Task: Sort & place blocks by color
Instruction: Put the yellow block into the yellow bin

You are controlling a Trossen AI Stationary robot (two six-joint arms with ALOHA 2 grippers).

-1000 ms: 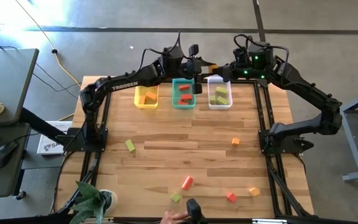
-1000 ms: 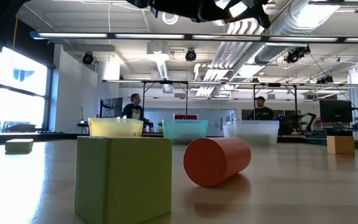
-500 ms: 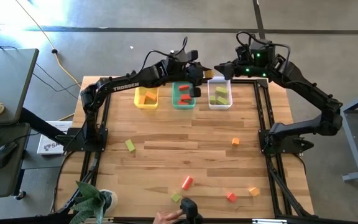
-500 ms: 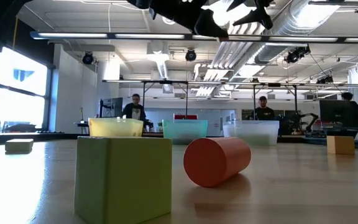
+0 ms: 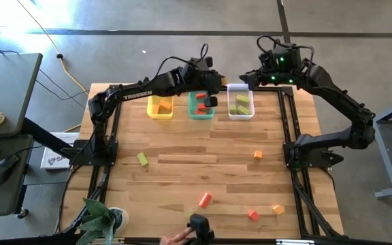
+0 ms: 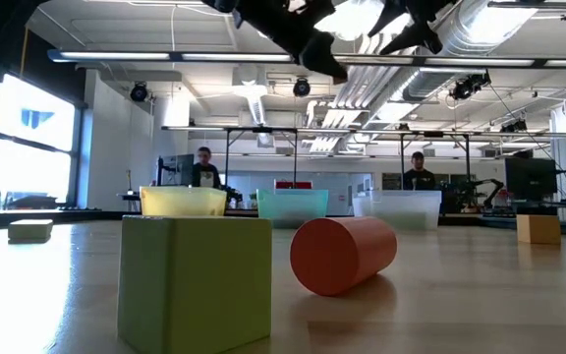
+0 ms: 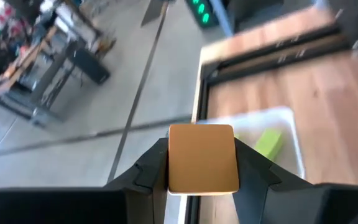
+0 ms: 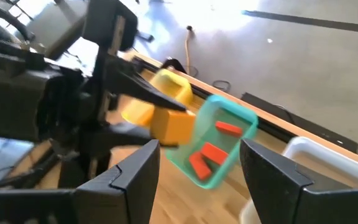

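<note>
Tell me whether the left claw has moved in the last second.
Yes. In the high view the left claw, shut on an orange block, has shifted from the clear bin back toward the teal bin.

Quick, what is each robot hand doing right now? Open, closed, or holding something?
Left gripper: closed on a small orange square block, above the bins.
Right gripper: open and empty, beside the clear rectangular plastic bin.

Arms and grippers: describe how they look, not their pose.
Both arms are dark, jointed and slim. The left arm carries white TROSSEN lettering; the right arm shows green lights near its wrist. Black cables loop above each wrist. The left gripper and right gripper have angular black fingers.
</note>
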